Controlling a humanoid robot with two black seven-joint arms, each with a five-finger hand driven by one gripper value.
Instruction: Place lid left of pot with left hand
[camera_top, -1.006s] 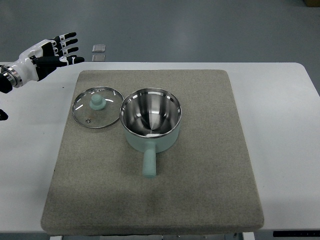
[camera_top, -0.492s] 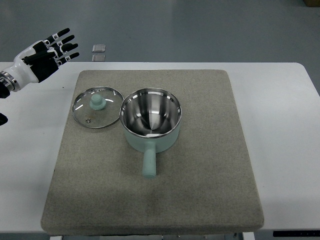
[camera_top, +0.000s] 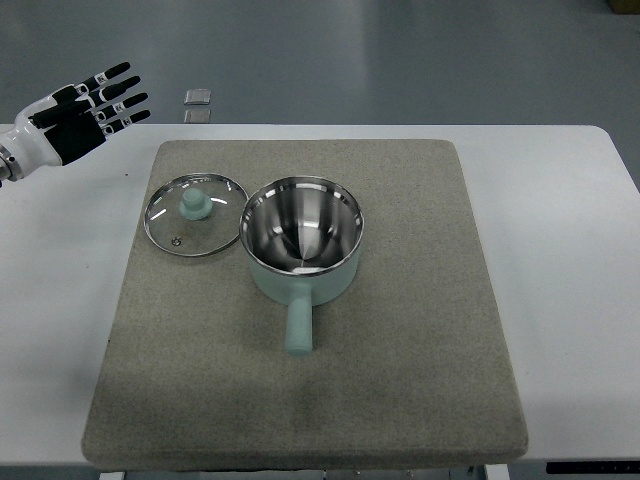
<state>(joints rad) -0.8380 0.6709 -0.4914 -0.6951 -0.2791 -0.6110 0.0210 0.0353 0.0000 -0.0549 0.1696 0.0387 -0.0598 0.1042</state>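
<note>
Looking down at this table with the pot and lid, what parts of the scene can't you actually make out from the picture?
- Left arm behind the left hand: cut off by the top view's left edge.
- Right hand: not in the top view at all.
- Pot outer far side: hidden by its own rim.
- Two small floor plates: too small to identify.

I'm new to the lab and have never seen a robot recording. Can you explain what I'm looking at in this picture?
This is a single camera on a humanoid robot, looking steeply down at its work table. The black-and-white thing at the upper left is the robot's left hand, fingers spread, holding nothing. The right hand is out of view. On the table lies a grey mat. On it stands a mint-green pot with a shiny inside, its handle pointing toward the camera. A glass lid lies flat just left of the pot, knob up.
</note>
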